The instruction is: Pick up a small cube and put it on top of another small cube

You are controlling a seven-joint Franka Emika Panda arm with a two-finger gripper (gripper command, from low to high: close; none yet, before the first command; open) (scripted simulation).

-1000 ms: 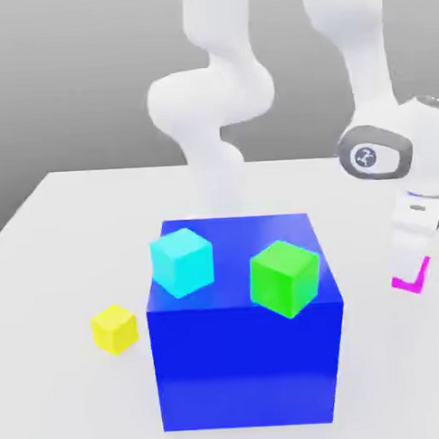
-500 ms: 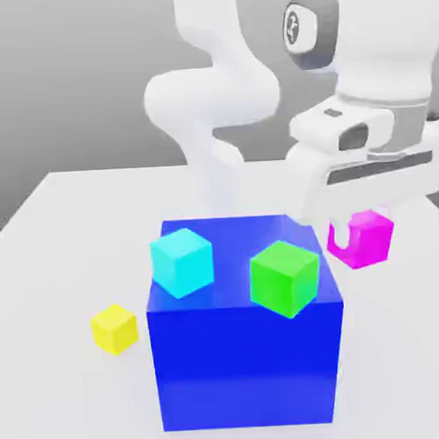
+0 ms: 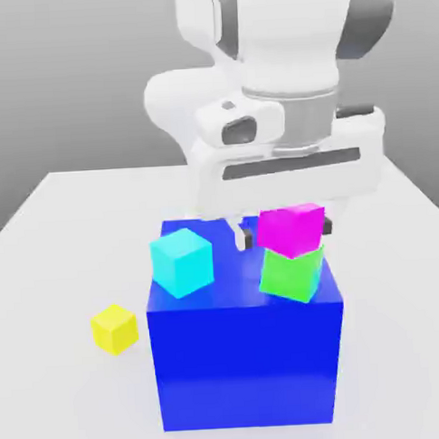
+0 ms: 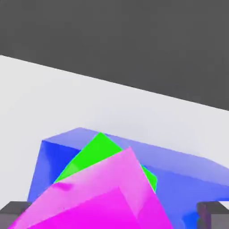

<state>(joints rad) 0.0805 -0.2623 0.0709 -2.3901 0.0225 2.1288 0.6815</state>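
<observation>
jaws (image 3: pixel 283 235): spread, one each side of pink cube (image 3: pixel 292 230), no grip | pink cube: on top of green cube (image 3: pixel 292 274), slightly askew | green cube: on blue block (image 3: pixel 244 362), exterior view's right | cyan cube (image 3: pixel 182 263): same block, exterior view's left | yellow cube (image 3: pixel 115 329): on worktop (image 3: pixel 62 258)

We see the magenta cube (image 3: pixel 291 230), earlier at the green cube's (image 3: pixel 292 275) 2 o'clock, now atop it. The green cube has turned slightly. The Panda gripper (image 3: pixel 285 233) has shifted toward 9 o'clock.
</observation>
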